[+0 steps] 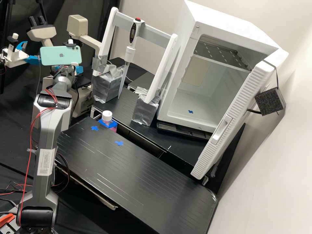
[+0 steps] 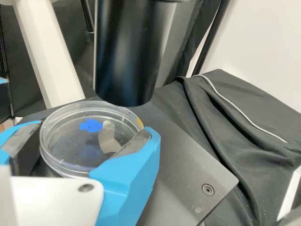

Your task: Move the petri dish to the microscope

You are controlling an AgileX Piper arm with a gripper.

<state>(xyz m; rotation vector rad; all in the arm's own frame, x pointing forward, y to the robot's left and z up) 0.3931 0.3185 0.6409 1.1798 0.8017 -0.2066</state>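
- Jaws of our gripper (image 2: 95,127) clenched on petri dish (image 2: 89,141), lying flat btwn its 2 fingers (image 2: 134,172)!
- We're above microscope stage (image 2: 171,188), blue cross (image 2: 91,125) visible thru dish; contact w/ stage, can't tell.

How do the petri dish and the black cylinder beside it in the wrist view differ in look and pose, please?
The dish is clear, while the cylinder is opaque black. The dish is shallow, whereas the cylinder is a deep barrel. The dish lies flat, held by the gripper; the cylinder points downward, outside its grasp. Both are round.
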